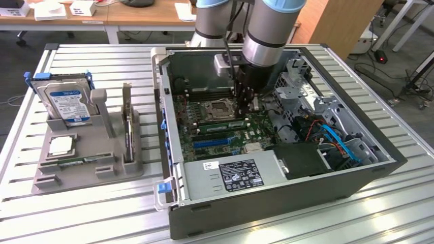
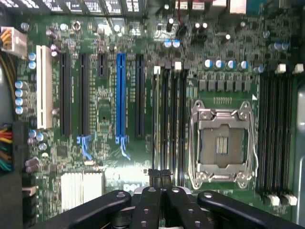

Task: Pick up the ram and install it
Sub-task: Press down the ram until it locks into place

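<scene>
Exterior view: the gripper (image 1: 245, 97) hangs inside the open computer case (image 1: 178, 203), low over the motherboard (image 1: 224, 133) beside the empty processor socket (image 1: 220, 107), so the arm is over the memory slots. The wrist view shows its fingertips (image 2: 160, 177) pressed together with nothing between them, right above the slots (image 2: 169, 124) next to the socket. A ram (image 1: 227, 125) lies seated in a slot just beside the gripper, on the side toward the case's front edge, apparently already installed.
</scene>
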Robot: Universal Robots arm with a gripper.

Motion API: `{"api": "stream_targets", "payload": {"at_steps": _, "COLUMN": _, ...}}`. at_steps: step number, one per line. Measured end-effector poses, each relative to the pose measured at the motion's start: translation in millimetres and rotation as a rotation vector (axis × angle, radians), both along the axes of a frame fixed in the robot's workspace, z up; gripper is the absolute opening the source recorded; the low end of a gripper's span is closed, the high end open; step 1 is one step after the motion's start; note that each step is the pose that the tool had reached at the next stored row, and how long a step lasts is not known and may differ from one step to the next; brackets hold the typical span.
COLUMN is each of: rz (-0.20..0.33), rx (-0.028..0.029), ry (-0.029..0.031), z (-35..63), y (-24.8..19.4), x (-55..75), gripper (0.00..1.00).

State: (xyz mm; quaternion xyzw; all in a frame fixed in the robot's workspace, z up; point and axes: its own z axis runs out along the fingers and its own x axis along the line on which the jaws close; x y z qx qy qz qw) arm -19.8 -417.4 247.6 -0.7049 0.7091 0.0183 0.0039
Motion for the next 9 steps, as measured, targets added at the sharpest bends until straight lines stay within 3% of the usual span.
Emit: {"api": "stream_targets", "payload": {"at_steps": 9, "rz": 0.0, "rx": 0.0, "ry": 0.0, "z": 0.0, "y": 0.0, "x": 4.1, "gripper": 0.09}}
